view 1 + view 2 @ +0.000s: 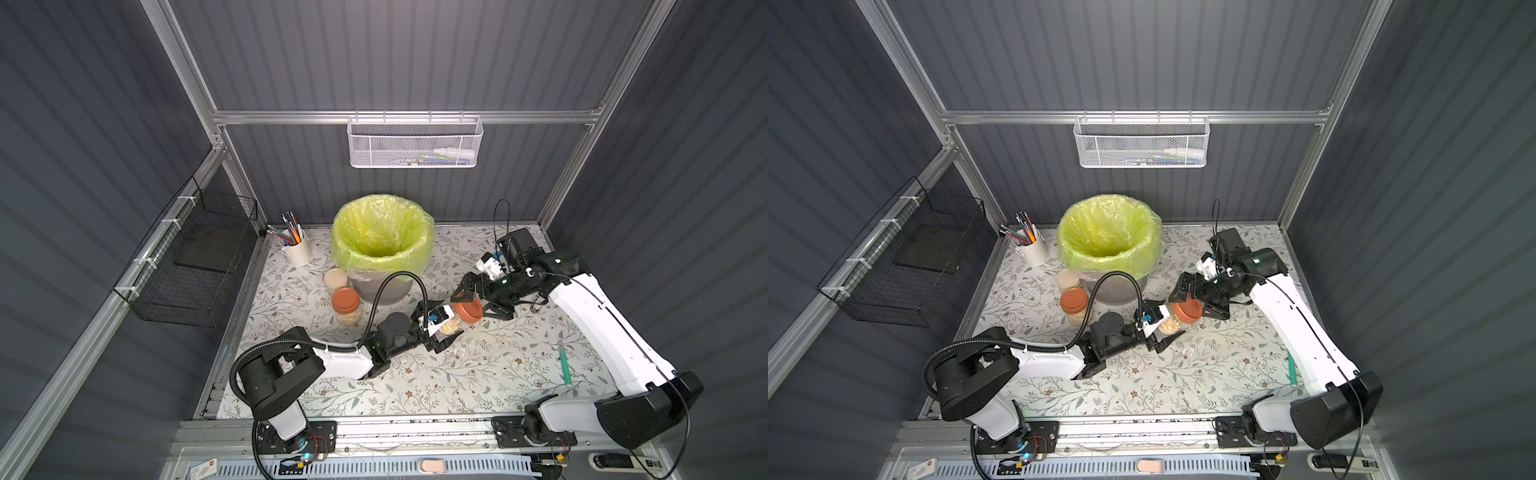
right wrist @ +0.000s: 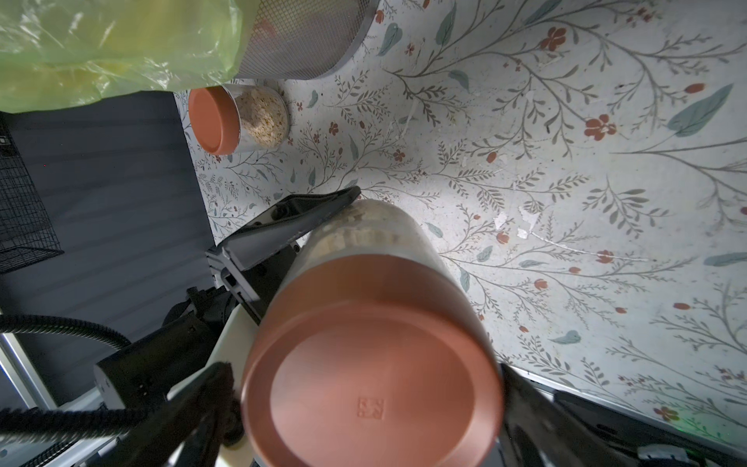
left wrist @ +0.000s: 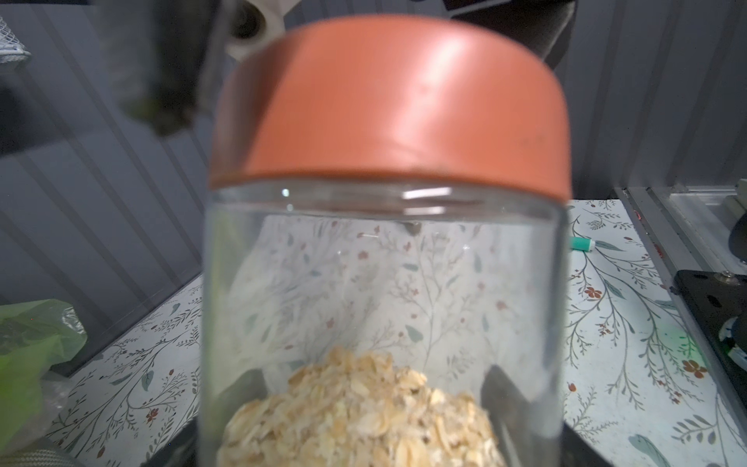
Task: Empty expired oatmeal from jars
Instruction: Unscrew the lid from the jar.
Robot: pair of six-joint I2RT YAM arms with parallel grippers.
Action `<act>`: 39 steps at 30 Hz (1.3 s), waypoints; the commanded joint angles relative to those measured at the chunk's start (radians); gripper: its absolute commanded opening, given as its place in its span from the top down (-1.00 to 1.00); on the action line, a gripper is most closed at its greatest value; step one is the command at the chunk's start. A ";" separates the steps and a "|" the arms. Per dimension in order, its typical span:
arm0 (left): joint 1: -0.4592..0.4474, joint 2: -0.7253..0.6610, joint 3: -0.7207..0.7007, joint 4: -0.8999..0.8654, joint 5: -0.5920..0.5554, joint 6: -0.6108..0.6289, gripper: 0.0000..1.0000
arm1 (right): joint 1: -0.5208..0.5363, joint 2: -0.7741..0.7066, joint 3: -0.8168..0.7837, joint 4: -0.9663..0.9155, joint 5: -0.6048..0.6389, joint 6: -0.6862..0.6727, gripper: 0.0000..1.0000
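One jar (image 1: 457, 318) of oatmeal (image 1: 450, 327) gripped mid-surface by the left jaws, long axis tilted with the brown lid (image 1: 468, 311) pointing right into the wide-open right jaws, set around the lid but not yet closed.

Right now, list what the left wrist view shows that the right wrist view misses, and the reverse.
Only left wrist: the teal pen's tip. Only right wrist: a second jar standing beside the bin, and the lid's flat top. Both: the held jar, its terracotta lid, oatmeal inside, the green bag and the floral mat.
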 commanded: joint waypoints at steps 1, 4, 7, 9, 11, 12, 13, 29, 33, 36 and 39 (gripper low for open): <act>-0.002 -0.012 0.011 0.122 0.006 -0.014 0.25 | 0.008 -0.013 0.028 -0.031 0.024 -0.019 -0.98; -0.002 -0.009 0.012 0.117 0.008 -0.018 0.24 | 0.007 -0.020 0.015 -0.033 0.027 -0.027 -0.95; -0.002 -0.004 0.013 0.120 0.010 -0.025 0.25 | 0.007 -0.029 0.004 -0.023 0.030 -0.030 -0.90; -0.002 -0.002 0.012 0.122 0.011 -0.031 0.25 | 0.007 -0.034 0.008 -0.028 0.034 -0.042 -0.86; -0.002 -0.003 0.010 0.122 0.009 -0.032 0.25 | 0.007 -0.033 0.016 -0.045 0.047 -0.060 -0.81; -0.002 -0.003 0.009 0.121 0.009 -0.032 0.25 | 0.008 -0.033 0.014 -0.048 0.045 -0.068 -0.77; -0.002 -0.003 0.007 0.122 0.009 -0.034 0.25 | 0.006 -0.035 0.010 -0.044 0.041 -0.072 -0.74; 0.004 -0.018 0.010 0.173 0.181 -0.186 0.25 | 0.010 -0.170 -0.147 0.235 -0.084 -0.585 -0.47; 0.004 -0.013 0.020 0.169 0.204 -0.187 0.27 | 0.011 -0.174 -0.140 0.196 -0.149 -0.807 -0.44; 0.004 -0.019 0.023 0.168 0.207 -0.179 0.29 | 0.011 -0.173 -0.138 0.186 -0.148 -0.924 -0.45; 0.004 -0.018 0.033 0.167 0.212 -0.168 0.29 | 0.011 -0.145 -0.101 0.167 -0.160 -0.955 -0.44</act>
